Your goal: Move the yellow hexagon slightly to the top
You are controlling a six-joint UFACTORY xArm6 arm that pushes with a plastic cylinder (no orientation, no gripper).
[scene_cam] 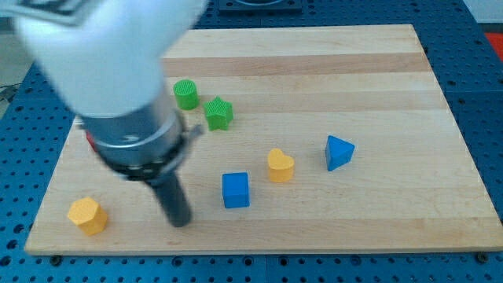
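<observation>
The yellow hexagon (86,215) lies near the board's bottom left corner. My tip (181,222) rests on the board to the right of it, about a hand's width away and at nearly the same height in the view, not touching it. The blue cube (235,190) lies to the right of my tip. The arm's body covers the upper left of the board.
A green cylinder (186,94) and a green star (218,114) lie at the upper middle. A yellow heart (280,166) and a blue triangular block (339,152) lie at the middle right. A red block (89,143) peeks from behind the arm. The wooden board (354,71) ends just below the hexagon.
</observation>
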